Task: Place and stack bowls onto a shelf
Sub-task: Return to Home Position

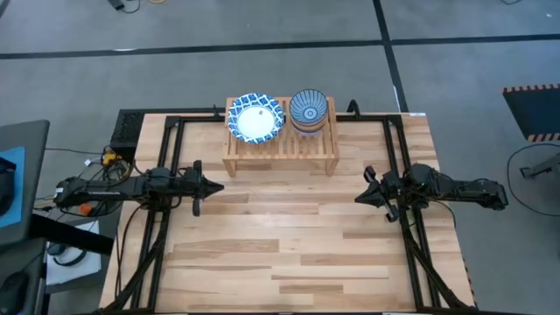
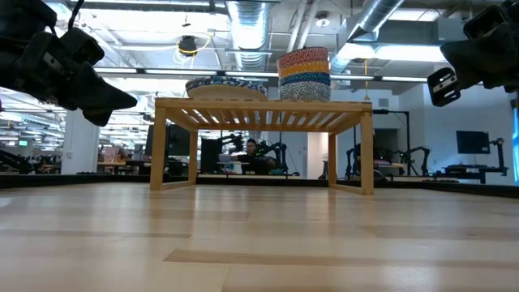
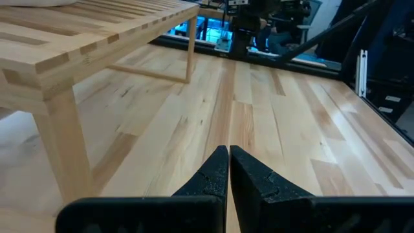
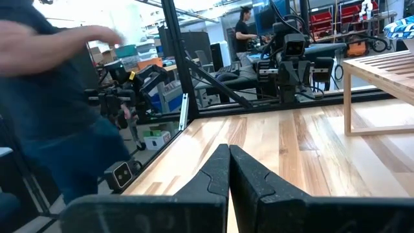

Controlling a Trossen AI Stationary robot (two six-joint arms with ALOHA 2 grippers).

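Observation:
A low light-wood shelf (image 1: 280,144) with a slatted top stands at the table's far middle. On its left part sits a stack of wide blue-and-white patterned bowls (image 1: 256,118), also in the low view (image 2: 226,86). On its right part sits a stack of smaller bowls, the top one blue radial-striped (image 1: 308,108); the low view shows the stack's coloured sides (image 2: 304,75). My left gripper (image 1: 219,186) is shut and empty at the table's left, in its wrist view (image 3: 229,169). My right gripper (image 1: 359,198) is shut and empty at the right, in its wrist view (image 4: 229,169).
The shelf's right third (image 1: 330,140) is mostly taken up by the smaller bowls. The plank tabletop (image 1: 280,236) lies between the two arms. A black frame (image 1: 398,157) runs along the table's sides. In the right wrist view a blurred person (image 4: 52,97) passes beyond the table's left edge.

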